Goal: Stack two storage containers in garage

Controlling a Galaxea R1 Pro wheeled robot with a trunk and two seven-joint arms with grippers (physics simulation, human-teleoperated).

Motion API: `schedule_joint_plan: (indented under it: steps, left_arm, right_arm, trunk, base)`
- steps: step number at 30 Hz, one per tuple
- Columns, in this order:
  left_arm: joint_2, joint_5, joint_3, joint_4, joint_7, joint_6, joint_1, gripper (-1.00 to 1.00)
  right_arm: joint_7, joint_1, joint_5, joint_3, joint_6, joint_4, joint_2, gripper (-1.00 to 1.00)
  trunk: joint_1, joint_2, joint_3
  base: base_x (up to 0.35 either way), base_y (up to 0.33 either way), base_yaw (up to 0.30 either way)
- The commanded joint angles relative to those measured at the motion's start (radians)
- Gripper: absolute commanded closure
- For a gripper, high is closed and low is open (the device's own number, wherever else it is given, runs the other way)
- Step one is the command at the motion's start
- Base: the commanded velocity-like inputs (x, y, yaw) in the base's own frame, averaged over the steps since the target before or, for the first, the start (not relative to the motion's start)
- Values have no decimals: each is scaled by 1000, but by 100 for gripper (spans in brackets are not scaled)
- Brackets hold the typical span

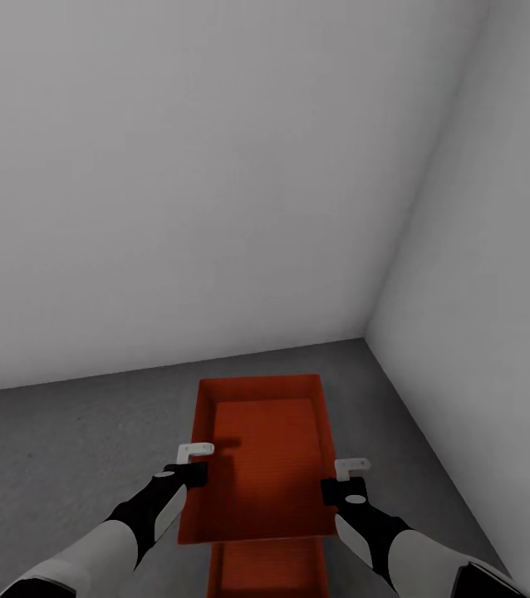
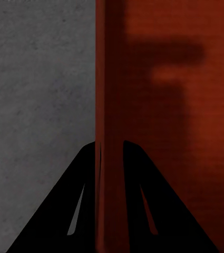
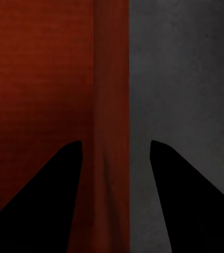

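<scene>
Between the two pincers, an orange-red storage container [image 1: 265,453] is held level above the dark grey concrete floor [image 1: 74,448] of a bare room, close to a corner where two plain white-grey walls [image 1: 174,183] meet. The left pincer [image 1: 192,458] sits on the container's left long wall, and the right pincer [image 1: 350,473] sits on its right long wall, so the bin spans the gap from one to the other. Seen from the left wrist, the left pincer's dark fingers [image 2: 64,211] are pressed close on either side of that thin wall, clamped on it. Seen from the right wrist, the right pincer's fingers [image 3: 43,200] straddle the right wall with visible space on both sides, standing apart. The held container is open-topped, finely ribbed inside, and holds nothing; a shadow falls across its bottom. Below it, nearer the robot than both pincers, a second orange-red container [image 1: 269,569] shows its near end and looks empty too.
</scene>
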Motion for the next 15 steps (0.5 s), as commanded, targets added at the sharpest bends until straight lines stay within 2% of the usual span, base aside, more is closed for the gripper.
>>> schedule_joint_plan:
  steps: [1, 15]
  left_arm:
    - [1, 9, -45, -6, 13, 5, 0, 100]
    - [1, 9, -45, -6, 14, 3, 0, 100]
  right_arm:
    - [-4, -1, -32, 0, 29, 3, -1, 100]
    - [-4, -1, -32, 0, 29, 3, -1, 100]
  trunk:
    - [0, -2, -2]
    - [0, -2, -2]
  base:
    - [0, 0, 0]
    - [0, 0, 0]
